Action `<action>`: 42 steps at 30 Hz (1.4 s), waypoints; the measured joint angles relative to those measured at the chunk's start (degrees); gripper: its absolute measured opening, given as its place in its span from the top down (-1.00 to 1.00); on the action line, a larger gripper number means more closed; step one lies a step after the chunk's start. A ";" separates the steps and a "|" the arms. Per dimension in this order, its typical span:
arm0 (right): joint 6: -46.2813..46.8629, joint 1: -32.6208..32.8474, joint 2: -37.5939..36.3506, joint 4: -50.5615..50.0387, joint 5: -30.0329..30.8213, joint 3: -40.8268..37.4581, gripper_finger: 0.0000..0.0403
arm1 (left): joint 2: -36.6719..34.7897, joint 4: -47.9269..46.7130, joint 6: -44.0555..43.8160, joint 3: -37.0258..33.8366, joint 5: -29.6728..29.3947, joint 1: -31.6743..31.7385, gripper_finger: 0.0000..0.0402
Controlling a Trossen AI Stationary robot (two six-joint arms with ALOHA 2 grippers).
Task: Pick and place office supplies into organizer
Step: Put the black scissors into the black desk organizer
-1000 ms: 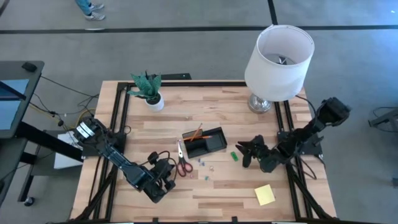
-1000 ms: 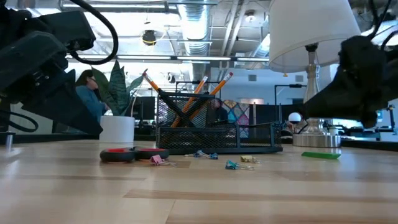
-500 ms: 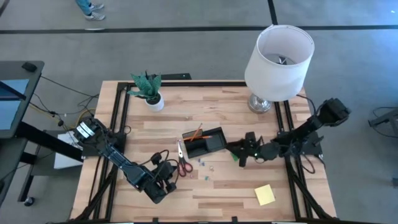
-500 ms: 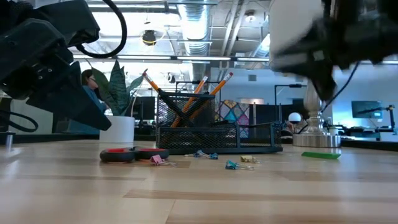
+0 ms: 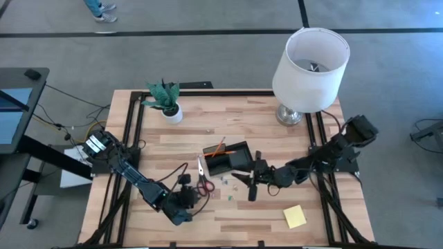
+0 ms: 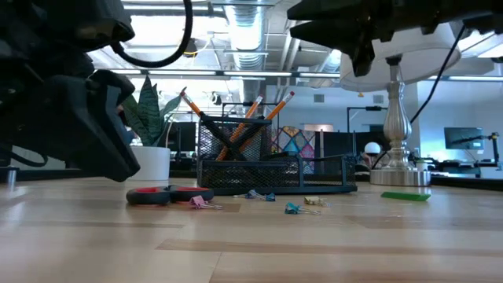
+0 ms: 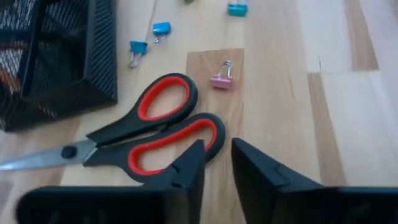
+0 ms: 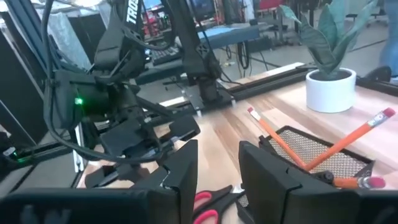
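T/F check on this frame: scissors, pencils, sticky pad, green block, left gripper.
1. The red-handled scissors lie on the table beside the organizer. True.
2. Orange pencils stand in the organizer. True.
3. The yellow sticky-note pad is inside the organizer. False: it lies on the table, near the front right.
4. The green block is held by the right gripper. False: it lies on the table.
5. The left gripper grips the scissors. False: it is just short of the handles, fingers slightly apart, holding nothing.

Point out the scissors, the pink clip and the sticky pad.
scissors (image 7: 163,98), left wrist view, upper red handle loop
pink clip (image 7: 220,80), left wrist view, pink body
sticky pad (image 5: 294,216), high view, middle of top sheet
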 joint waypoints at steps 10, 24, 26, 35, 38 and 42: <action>-0.01 -0.24 -1.86 -4.07 0.00 0.15 0.44 | 0.00 -0.10 7.91 0.00 3.08 0.81 0.16; 0.00 -1.50 -1.84 -4.31 0.00 0.13 0.44 | 3.67 5.87 10.45 0.22 11.08 6.44 0.11; 0.00 -1.51 -1.82 -4.44 0.00 0.13 0.44 | 3.72 6.29 10.27 0.20 11.41 6.49 0.11; 0.00 -1.51 -1.82 -5.27 0.00 0.11 0.44 | 3.86 6.81 9.22 0.15 15.70 8.52 0.11; 0.02 -1.49 -1.82 -5.27 0.00 0.11 0.44 | 4.46 7.16 7.84 0.15 18.34 10.08 0.11; 0.59 -1.43 -1.82 -5.27 -0.02 0.11 0.44 | 4.48 6.92 5.50 0.15 19.30 11.49 0.11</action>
